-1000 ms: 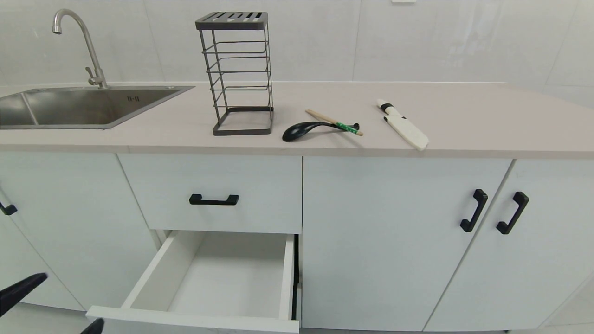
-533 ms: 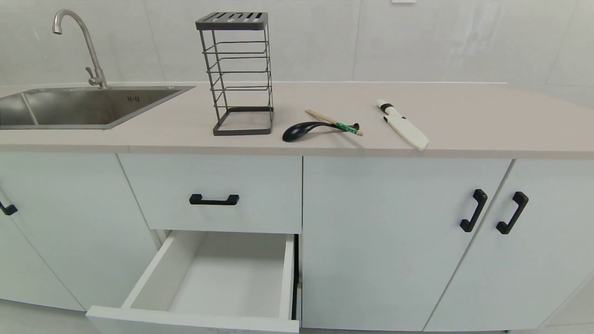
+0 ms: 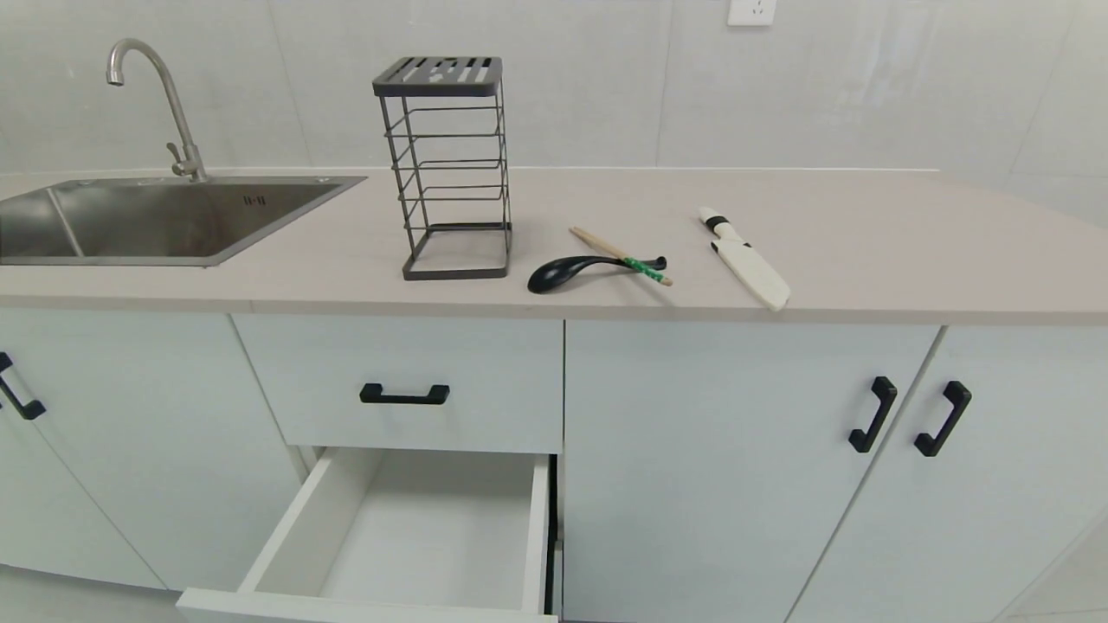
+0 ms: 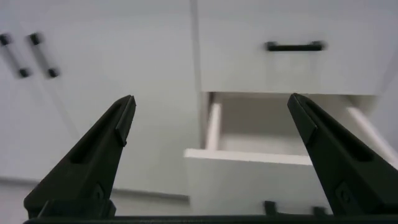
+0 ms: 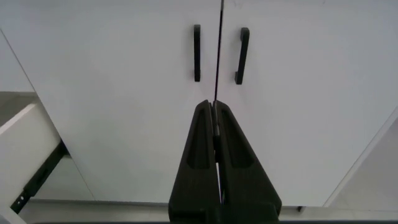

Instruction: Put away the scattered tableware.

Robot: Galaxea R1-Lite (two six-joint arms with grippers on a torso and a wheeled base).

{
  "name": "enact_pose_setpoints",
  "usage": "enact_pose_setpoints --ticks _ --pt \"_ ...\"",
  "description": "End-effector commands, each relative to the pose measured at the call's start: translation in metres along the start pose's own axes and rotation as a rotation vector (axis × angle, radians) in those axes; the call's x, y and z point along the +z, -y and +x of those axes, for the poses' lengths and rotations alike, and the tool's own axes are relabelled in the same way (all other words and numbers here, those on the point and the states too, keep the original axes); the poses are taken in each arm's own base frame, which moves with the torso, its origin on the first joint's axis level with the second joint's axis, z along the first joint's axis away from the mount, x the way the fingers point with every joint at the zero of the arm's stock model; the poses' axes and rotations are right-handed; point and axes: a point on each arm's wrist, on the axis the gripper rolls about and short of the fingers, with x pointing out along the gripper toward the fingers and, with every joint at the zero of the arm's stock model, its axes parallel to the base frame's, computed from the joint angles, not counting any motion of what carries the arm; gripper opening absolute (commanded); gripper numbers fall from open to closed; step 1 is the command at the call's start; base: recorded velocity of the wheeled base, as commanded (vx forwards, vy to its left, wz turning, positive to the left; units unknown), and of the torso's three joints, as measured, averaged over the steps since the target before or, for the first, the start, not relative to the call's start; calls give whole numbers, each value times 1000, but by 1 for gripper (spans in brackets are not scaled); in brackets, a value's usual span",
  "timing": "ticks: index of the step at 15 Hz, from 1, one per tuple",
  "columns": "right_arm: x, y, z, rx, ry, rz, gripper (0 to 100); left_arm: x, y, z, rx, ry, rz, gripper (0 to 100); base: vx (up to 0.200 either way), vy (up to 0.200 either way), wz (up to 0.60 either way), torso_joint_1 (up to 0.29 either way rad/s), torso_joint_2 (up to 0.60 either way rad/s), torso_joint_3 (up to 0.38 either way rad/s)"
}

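On the counter (image 3: 866, 242), the sink (image 3: 130, 216) lies at the left and the rack (image 3: 446, 173) right of it. Further right is the spoon (image 3: 571, 270) with chopsticks (image 3: 619, 255) across its handle, and the knife (image 3: 746, 260) is rightmost. An open drawer (image 3: 415, 536) juts out below the rack.

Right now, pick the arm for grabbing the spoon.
Left, probably. The left claw is open and faces the open drawer, well to the left of the spoon. The right claw is shut and faces the double doors, to the right of it.
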Motion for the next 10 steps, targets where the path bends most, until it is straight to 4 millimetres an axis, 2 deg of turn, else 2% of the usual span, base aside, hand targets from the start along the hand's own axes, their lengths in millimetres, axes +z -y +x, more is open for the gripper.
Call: enact_pose_setpoints --ticks 1,4,10 --pt "0 0 0 -1 -1 0 0 -3 1 0 -36 -35 -31 100 0 0 0 85 -452 -354" --pt "0 0 0 -1 -1 0 0 -3 1 0 -33 -38 -38 100 0 0 0 103 -456 -343" --pt "0 0 0 -1 -1 0 0 -3 1 0 -28 -38 -45 100 0 0 0 105 -348 -244"
